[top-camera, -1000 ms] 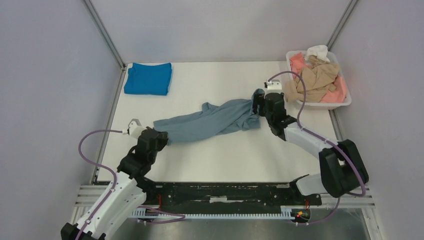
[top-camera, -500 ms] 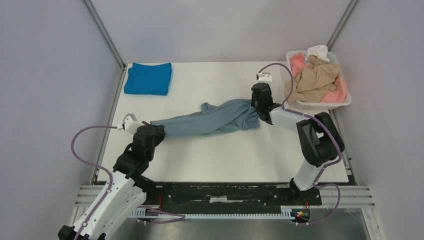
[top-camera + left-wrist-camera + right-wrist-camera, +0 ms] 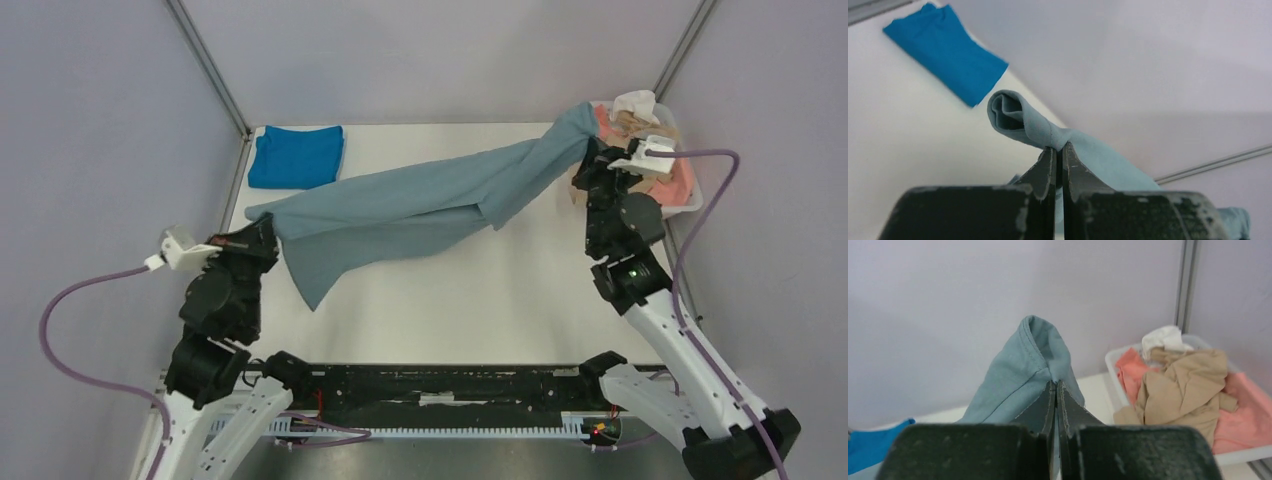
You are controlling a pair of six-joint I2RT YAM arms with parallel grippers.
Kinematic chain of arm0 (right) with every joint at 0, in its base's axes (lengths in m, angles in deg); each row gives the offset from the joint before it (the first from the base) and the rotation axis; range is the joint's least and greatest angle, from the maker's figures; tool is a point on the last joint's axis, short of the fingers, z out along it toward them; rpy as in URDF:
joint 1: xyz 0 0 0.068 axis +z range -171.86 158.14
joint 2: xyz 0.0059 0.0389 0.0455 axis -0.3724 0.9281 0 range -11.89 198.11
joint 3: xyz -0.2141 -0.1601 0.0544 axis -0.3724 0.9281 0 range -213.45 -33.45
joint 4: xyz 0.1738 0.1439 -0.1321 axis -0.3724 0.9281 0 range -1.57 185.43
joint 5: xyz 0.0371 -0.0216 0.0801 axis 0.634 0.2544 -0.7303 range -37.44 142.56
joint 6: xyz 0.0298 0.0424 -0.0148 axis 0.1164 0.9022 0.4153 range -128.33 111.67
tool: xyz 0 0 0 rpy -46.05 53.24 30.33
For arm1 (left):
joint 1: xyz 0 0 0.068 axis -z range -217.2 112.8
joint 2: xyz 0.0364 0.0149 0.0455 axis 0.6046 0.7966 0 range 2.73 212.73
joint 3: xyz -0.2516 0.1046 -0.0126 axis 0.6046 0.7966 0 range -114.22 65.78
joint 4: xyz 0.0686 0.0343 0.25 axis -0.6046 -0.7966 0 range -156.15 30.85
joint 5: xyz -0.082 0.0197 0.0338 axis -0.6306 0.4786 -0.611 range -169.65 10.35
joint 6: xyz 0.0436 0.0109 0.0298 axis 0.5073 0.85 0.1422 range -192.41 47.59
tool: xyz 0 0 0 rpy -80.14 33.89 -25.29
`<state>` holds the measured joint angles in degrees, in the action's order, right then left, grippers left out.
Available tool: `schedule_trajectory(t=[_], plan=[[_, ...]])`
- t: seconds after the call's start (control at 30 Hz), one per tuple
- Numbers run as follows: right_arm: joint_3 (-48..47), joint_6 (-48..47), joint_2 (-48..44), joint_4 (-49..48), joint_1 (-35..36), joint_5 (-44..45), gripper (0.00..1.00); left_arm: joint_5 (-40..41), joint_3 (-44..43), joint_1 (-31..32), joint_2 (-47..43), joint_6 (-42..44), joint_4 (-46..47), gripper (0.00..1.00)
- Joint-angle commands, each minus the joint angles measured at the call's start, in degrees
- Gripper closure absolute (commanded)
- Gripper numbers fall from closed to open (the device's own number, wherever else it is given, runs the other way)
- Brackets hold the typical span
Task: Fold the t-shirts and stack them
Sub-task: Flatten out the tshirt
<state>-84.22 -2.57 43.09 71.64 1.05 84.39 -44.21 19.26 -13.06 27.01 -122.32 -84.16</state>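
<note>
Table [image 3: 480,300]: white, matte, centre of frame. Walls [image 3: 440,50]: pale lilac-grey panels on three sides. Corner posts [image 3: 210,70]: aluminium, upper left and upper right. Black mounting rail [image 3: 430,385]: bottom edge. Light: even, soft.

The left arm [image 3: 215,300] and right arm [image 3: 632,272] stand raised, spread wide. The left pincer [image 3: 1058,149] and right pincer [image 3: 1054,384] each pinch the grey-blue t-shirt [image 3: 420,205], jaws seemingly fully closed.

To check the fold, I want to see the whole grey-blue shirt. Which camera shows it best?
The top view: the grey-blue shirt spans from left gripper to right gripper, nearly all visible. Each wrist view shows only the pinched bit in its shut jaws.
</note>
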Motion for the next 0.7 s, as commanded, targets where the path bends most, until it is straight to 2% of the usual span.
schedule_trajectory(t=[0.0, 0.13, 0.33, 0.53, 0.67], plan=[[-4.1, -5.2, -8.1, 2.4, -0.2, 1.9, 1.00, 4.7, -7.8, -0.2, -5.0, 6.3, 3.1, 0.98], [-10.4, -7.1, -14.1, 7.6, -0.2, -2.2, 1.00, 1.8, -13.2, -0.2, -7.3, 8.2, 3.5, 0.98], [-19.8, -6.9, -20.3, 14.6, -0.2, -6.6, 1.00, -6.9, -21.3, -0.2, -6.7, 9.3, 5.2, 0.98], [-32.1, -6.7, -19.5, 21.5, -0.2, -12.2, 1.00, -12.2, -28.1, -0.2, -5.0, 10.2, 3.6, 0.98], [-33.5, -7.0, -18.1, 22.7, -0.2, -11.4, 1.00, -10.7, -27.5, -0.2, -4.6, 9.9, 3.4, 0.98]])
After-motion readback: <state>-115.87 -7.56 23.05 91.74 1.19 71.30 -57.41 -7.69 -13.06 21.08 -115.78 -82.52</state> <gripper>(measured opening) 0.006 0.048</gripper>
